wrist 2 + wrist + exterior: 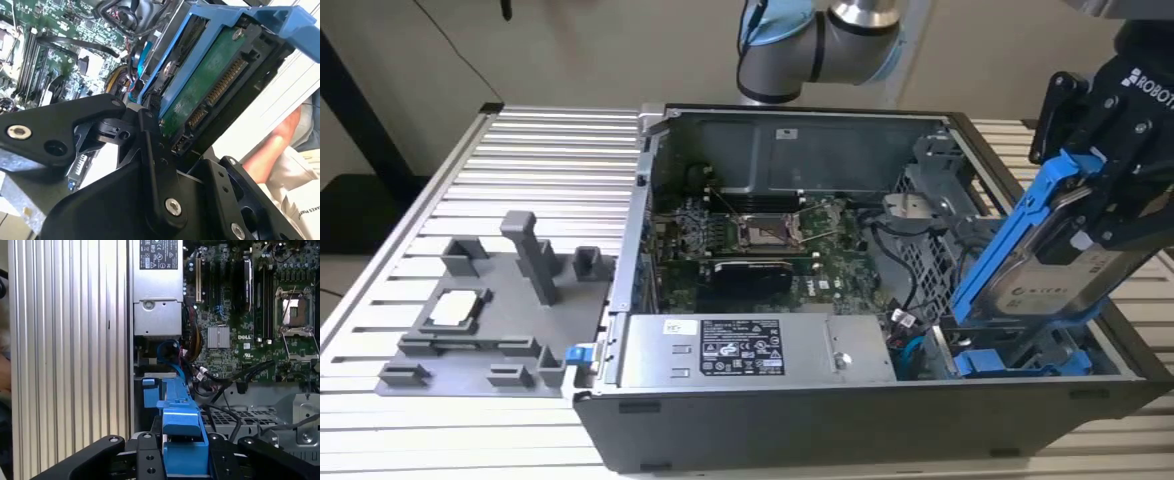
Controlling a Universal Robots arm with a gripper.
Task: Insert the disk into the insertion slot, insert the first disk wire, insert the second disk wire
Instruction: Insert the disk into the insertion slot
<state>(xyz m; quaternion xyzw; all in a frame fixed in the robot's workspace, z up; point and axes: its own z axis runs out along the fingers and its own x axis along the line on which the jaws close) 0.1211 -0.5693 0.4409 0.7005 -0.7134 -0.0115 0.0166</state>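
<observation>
My gripper (1101, 190) is shut on the disk (1061, 265), a silver drive in a blue carrier (1007, 250), at the exterior view's right edge of the open computer case. The disk hangs tilted, its lower end down at the insertion slot (1021, 355), a bay with blue rails in the case's near corner. The second wrist view shows the disk's green board and connector (210, 95) between my black fingers (150, 150). In the first wrist view the blue carrier (182, 440) sits between the fingers, above the slot (150, 387). A blue wire (911, 345) and black wires (903, 318) lie loose beside the bay.
A grey plastic fixture tray (494, 310) with upright posts stands on the ribbed metal table (547, 150) at the exterior view's left. The case holds the motherboard (747, 235) and power supply (734, 350). A person's arm (270, 150) is beyond the disk.
</observation>
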